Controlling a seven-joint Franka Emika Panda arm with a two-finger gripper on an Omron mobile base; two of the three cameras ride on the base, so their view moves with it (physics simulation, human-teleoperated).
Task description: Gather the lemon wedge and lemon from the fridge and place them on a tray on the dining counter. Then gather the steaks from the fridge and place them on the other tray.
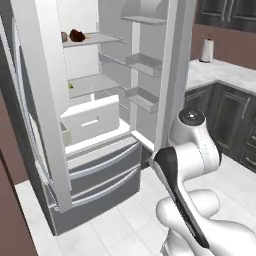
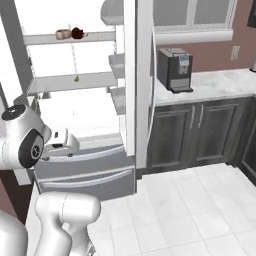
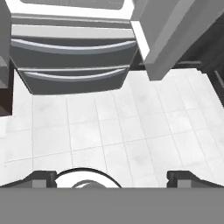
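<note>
gripper: jaws wide apart, nothing held, over floor tiles
fridge: doors open
steak: top shelf

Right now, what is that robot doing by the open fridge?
The robot is getting ready to fetch food from the open fridge. Its gripper has its jaws wide open and holds nothing, pointing down at the white floor in front of the freezer drawers. A dark red steak sits on the top shelf, and something small and yellow-green lies on the shelf below. Nothing has been picked up yet.
</note>
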